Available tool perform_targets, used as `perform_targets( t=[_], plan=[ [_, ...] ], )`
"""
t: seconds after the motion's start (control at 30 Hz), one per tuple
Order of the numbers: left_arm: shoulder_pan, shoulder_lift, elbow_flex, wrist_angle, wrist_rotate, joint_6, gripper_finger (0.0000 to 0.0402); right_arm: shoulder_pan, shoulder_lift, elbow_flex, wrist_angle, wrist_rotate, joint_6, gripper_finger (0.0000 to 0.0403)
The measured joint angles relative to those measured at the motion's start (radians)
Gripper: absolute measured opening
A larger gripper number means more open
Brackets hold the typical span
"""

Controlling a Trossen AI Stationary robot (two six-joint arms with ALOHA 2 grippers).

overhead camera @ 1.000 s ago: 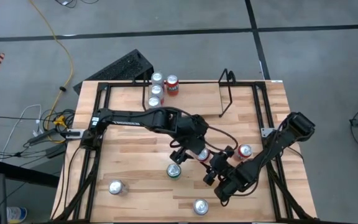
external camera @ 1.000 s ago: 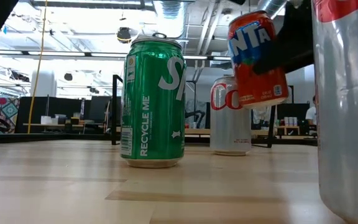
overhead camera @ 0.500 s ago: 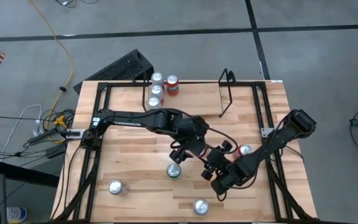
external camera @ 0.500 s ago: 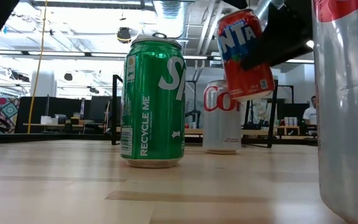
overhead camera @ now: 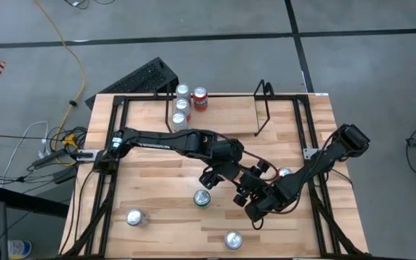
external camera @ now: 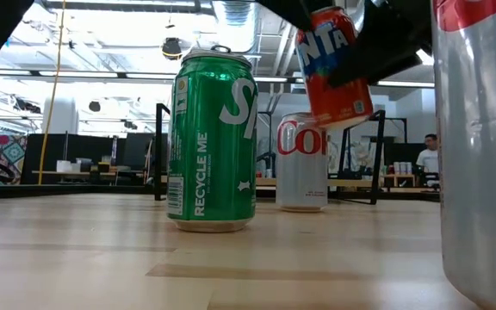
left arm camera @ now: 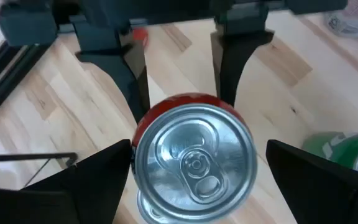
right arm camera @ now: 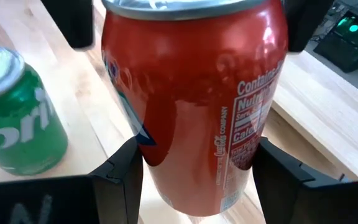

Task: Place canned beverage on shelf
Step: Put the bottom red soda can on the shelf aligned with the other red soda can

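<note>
From above I lose the orange can [external camera: 332,65] under both arms. It hangs tilted off upright, pinched by the right gripper [right arm camera: 194,180]; left gripper [left arm camera: 194,158] straddles its top, open.

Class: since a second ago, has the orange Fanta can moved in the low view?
Yes. The Fanta can has shifted left toward the standing green can, and slightly higher.
</note>
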Motion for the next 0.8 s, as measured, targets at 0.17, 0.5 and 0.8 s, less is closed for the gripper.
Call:
perform_targets(
  t=[0.17,0.5,0.8],
  plan=[
    [0.000,-0.001,0.000,0.027,-0.020,-0.004,0.0355,-0.005,-0.019,0.000,0.009,0.004,-0.030,0.0223],
    [0.000,-0.001,0.000,0.033,-0.043,-0.023,0.0306,-0.006,-0.019,0.000,0.007,0.004,-0.028,0.0223],
    [0.003,-0.001,0.000,0.034,-0.045,-0.029,0.0285,-0.006,-0.019,0.000,0.005,0.003,-0.024,0.0227]
  ],
)
